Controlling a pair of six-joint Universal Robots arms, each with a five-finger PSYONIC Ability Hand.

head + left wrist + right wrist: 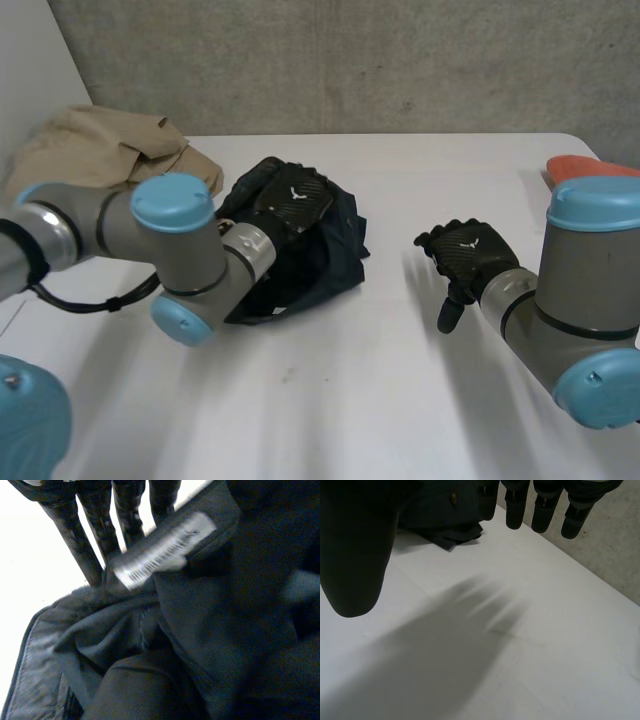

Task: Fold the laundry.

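My left robot hand holds the dark navy garment, which hangs crumpled in a heap over the white surface. My fingers are straight and reach down onto the cloth just beside its white label. I see no curl around the fabric, but I judge it gripping, not just pressing. The heap is too bunched to show a clear long axis. Most of it spreads out from under the palm toward my other arm.

My right robot hand hangs over bare surface, fingers relaxed and parted, holding nothing. From it the garment lies beyond the fingertips, toward the thumb side and apart from it. So the left is the nearer one. The right would have to cross that gap to take an edge before I can spread the garment flat.
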